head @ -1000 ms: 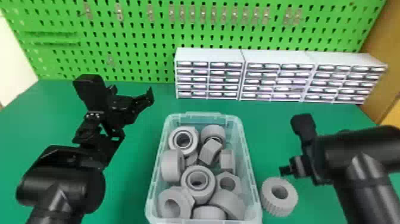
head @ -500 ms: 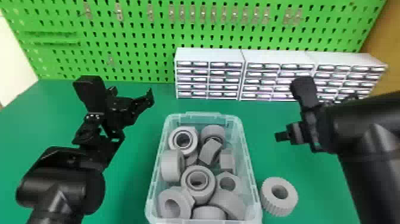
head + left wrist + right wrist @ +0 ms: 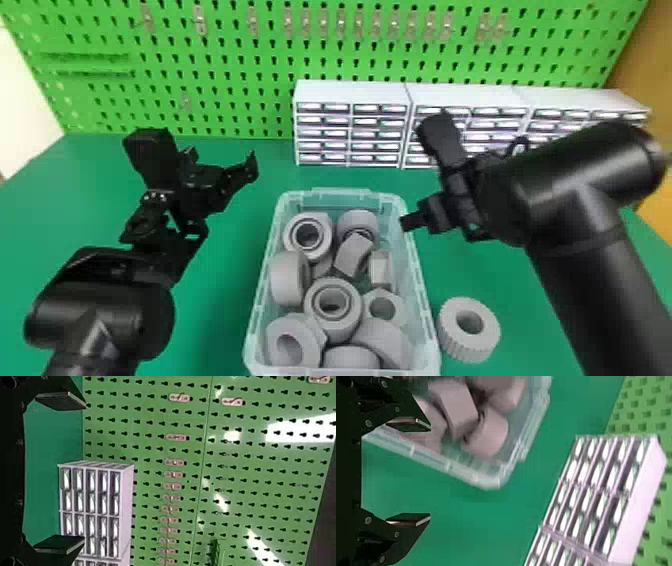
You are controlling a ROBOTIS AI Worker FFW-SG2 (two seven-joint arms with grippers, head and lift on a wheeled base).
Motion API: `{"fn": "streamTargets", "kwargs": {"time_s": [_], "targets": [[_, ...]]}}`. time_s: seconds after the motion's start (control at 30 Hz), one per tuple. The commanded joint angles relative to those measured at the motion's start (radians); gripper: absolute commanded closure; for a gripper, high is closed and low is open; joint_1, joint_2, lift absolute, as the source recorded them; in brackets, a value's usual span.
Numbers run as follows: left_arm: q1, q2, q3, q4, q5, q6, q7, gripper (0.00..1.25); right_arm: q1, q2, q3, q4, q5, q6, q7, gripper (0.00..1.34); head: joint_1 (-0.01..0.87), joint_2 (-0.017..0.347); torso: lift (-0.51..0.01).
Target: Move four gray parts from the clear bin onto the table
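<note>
Two flat fingers of the right gripper (image 3: 430, 472) stand wide apart with nothing between them. In the head view, this gripper is at the far right corner of the clear bin (image 3: 424, 295). The step in hand is judged to be the approach for the second pick.

Candidate part: the tilted hex part (image 3: 352, 255), at the far right inside the bin, among its neighbors. Align the fingers over two opposite faces before lowering. Keep the outer finger clear of the right wall; contact there could shift the bin. Close only when both pads are beside the part, then lift straight up. Adjoining parts may wedge it or ride up with it; if so, release and realign.

One gray ring (image 3: 483, 336) lies flat on the table (image 3: 220, 310), just beside the near right wall of the bin. By this count, three more parts are required. Set the next part on the right side, apart from the ring, so that both remain stable.

The left gripper (image 3: 84, 472) is parked left of the bin, fingers spread and empty. At the far side, white drawer cabinets (image 3: 350, 122) stand before the green pegboard (image 3: 210, 75).
</note>
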Motion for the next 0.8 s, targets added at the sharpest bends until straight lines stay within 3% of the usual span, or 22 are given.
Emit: {"fn": "streamTargets", "kwargs": {"time_s": [0.0, 0.23, 0.57, 0.77], "targets": [[0.001, -0.001, 0.006, 0.0, 0.0, 0.004, -0.002, 0.1, -0.013, 0.0, 0.062, 0.025, -0.093, 0.001, 0.0, 0.46, 0.678, 0.034, -0.05], [0.001, 0.001, 0.011, 0.0, 0.0, 0.007, -0.007, 0.1, -0.022, 0.0, 0.139, 0.06, -0.205, 0.001, -0.001, 0.46, 0.678, 0.034, -0.05], [0.001, -0.001, 0.014, 0.0, 0.0, 0.017, -0.011, 0.1, -0.057, -0.024, 0.194, 0.144, -0.343, 0.001, -0.001, 0.46, 0.678, 0.034, -0.05], [-0.001, 0.001, 0.014, 0.0, -0.001, 0.02, -0.011, 0.1, -0.065, -0.032, 0.214, 0.156, -0.368, 0.001, -0.001, 0.46, 0.678, 0.034, -0.05]]}}
